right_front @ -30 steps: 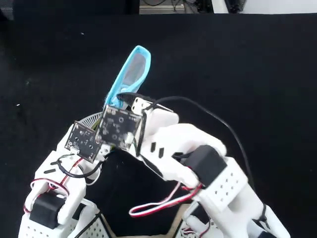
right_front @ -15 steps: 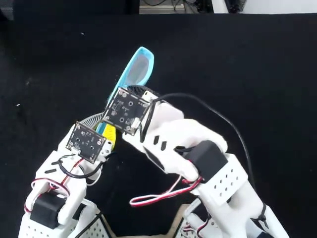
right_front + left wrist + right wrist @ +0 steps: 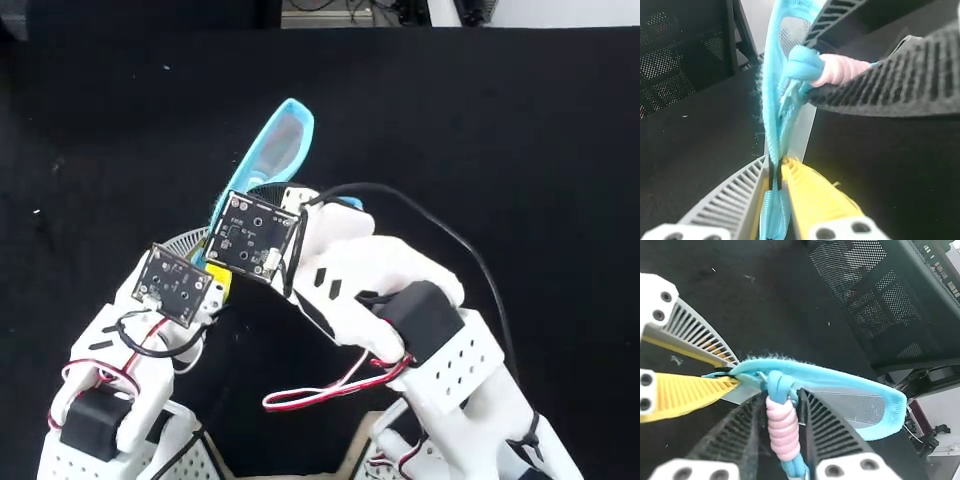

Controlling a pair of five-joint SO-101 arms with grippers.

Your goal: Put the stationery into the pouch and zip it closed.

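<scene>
The right gripper (image 3: 781, 393), clenched on the zipper pull (image 3: 782, 427), has shifted along the blue pouch (image 3: 276, 145). The left gripper (image 3: 776, 165) clamps the pouch's end, so zipping advances.

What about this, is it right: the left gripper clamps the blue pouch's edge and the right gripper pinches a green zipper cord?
No: the zipper cord is pink with a blue knot, not green; the right wrist view shows it. The left gripper does clamp the blue pouch's edge, and the right gripper pinches that cord.

Your white arms (image 3: 372, 268) carry black motors (image 3: 422, 325), circuit boards (image 3: 250, 236), red-and-white cables (image 3: 320, 396); left pincer (image 3: 776, 172) ribbed grey-and-yellow, right pincer (image 3: 781, 396) black.
</scene>
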